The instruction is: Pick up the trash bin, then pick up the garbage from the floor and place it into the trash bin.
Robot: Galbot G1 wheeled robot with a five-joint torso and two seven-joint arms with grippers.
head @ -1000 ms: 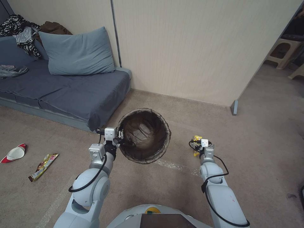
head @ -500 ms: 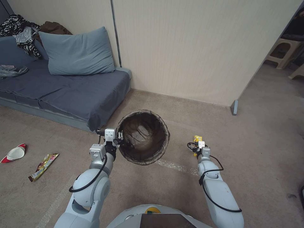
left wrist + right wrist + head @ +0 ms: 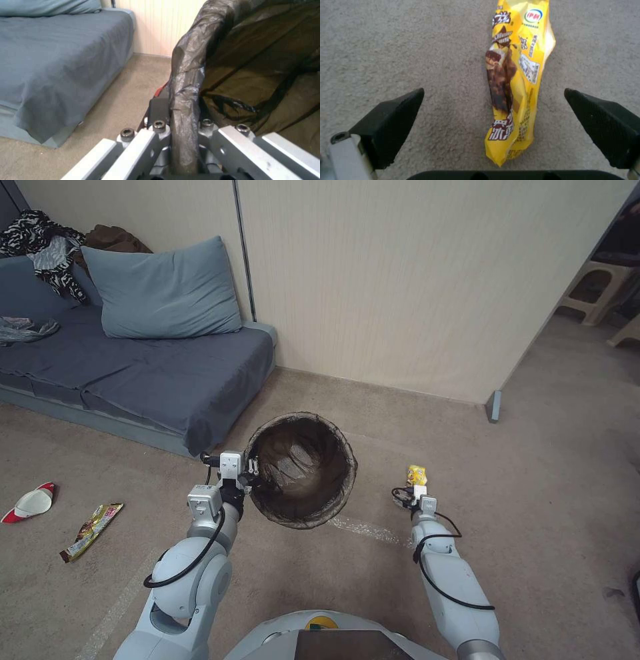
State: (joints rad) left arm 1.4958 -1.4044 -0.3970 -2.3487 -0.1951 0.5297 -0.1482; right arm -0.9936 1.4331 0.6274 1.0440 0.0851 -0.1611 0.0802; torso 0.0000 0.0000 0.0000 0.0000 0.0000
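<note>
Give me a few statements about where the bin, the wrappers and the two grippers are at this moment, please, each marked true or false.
1. The left gripper is clamped on the rim of the trash bin. True.
2. The right gripper is shut on the yellow wrapper. False: its fingers are spread, with the wrapper lying flat on the floor between them.
3. A gold snack wrapper lies on the floor beyond the left arm's side. True.
4. The red-and-white paper cup is inside the bin. False: it lies flattened on the floor near the sofa.
</note>
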